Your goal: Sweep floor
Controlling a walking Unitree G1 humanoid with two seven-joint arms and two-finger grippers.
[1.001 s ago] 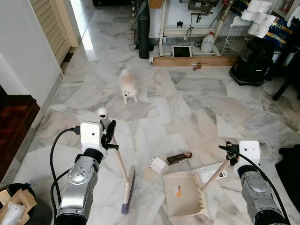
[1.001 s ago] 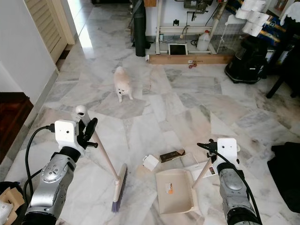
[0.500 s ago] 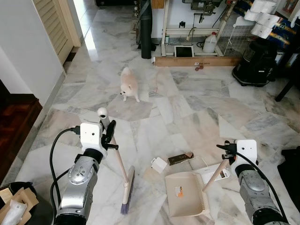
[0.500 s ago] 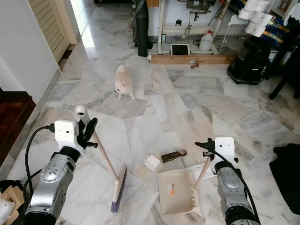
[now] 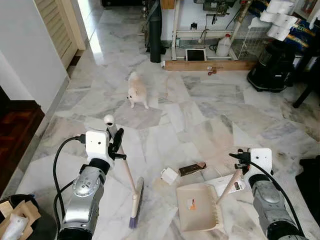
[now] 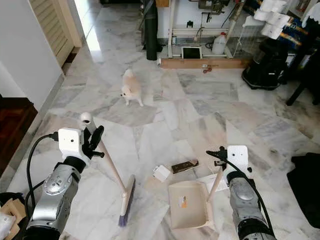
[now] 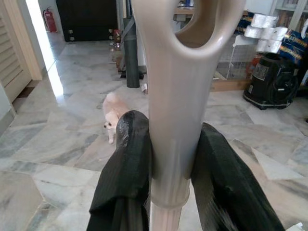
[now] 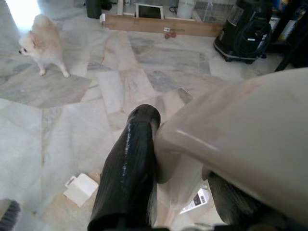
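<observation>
We clamp the broom handle in our left gripper and the dustpan handle in our right gripper, pan mouth facing the litter between them for sweeping in.

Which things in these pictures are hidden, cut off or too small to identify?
- Black object, left eye view: cut by the frame edge.
- Small brown item by the wooden plank: too small.
- Dustpan handle, right wrist view: cut by the frame edge.
</observation>
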